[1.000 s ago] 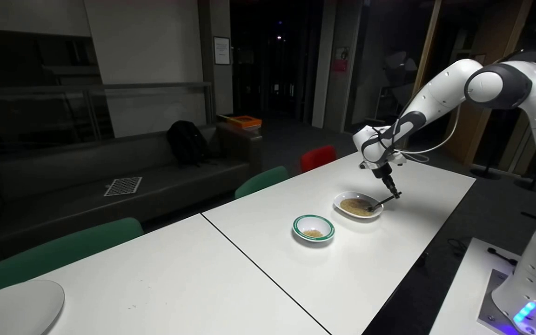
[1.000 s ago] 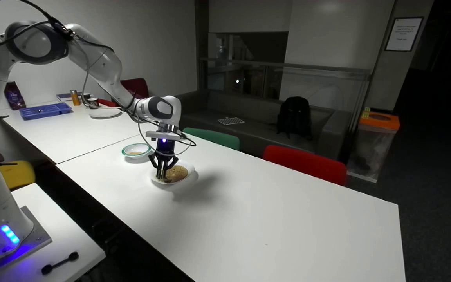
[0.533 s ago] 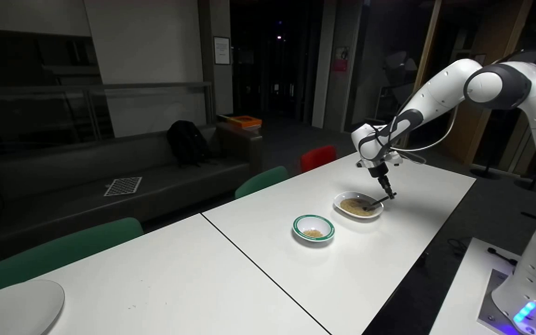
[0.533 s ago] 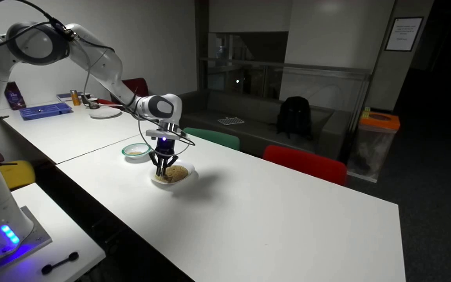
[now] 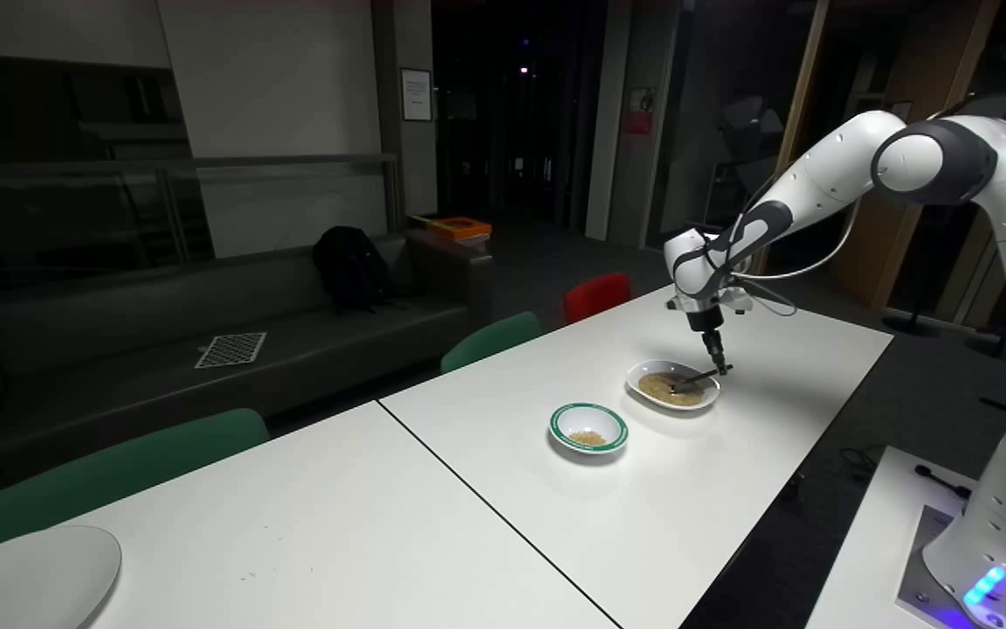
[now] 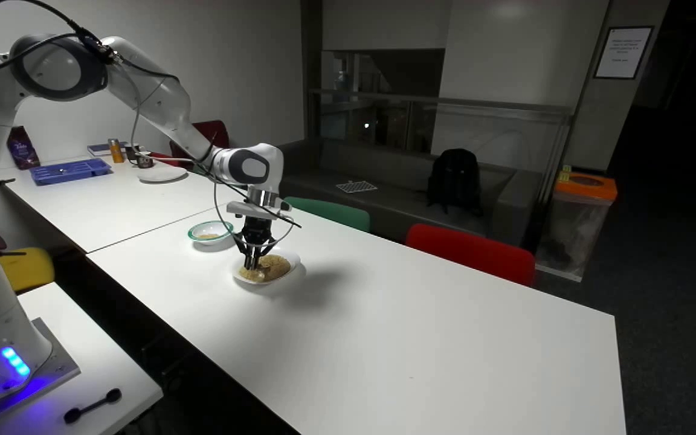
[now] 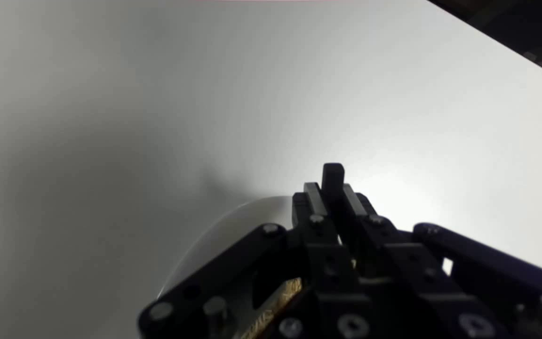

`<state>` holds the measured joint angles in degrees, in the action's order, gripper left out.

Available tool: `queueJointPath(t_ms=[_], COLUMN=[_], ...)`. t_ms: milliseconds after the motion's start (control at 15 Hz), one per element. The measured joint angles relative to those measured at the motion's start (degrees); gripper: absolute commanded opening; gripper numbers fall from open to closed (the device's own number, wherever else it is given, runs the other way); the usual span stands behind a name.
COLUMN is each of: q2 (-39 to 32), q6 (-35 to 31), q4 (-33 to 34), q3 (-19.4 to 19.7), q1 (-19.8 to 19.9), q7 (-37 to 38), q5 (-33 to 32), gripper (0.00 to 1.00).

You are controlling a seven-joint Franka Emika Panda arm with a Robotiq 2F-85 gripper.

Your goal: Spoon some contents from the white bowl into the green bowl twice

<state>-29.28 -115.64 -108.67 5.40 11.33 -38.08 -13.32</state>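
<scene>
Spoon (image 5: 697,379) moved toward the middle of the white bowl (image 5: 658,367); I had the tool (image 7: 332,197) clamped on its handle (image 7: 333,171).

Dim light, glare on tabletop (image 7: 407,188)

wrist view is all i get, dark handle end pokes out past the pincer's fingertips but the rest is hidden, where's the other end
Observer: In an exterior view, the spoon slants down into the white bowl, its low end at the contents; how deep it sits I can't tell.
Operator: ok, green bowl isn't in my picture at all, anything in it
Observer: Yes, both exterior views show a small tan patch on the bottom of the green bowl.
</scene>
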Motion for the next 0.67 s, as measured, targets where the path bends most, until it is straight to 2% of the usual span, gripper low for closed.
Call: queueJointPath(t_ms=[667], q2=[0.0], q6=[-6.6], q4=[-1.3], q3=[-0.4], q1=[1.9], q7=[-3.6], q5=[4.2], gripper=[0.03])
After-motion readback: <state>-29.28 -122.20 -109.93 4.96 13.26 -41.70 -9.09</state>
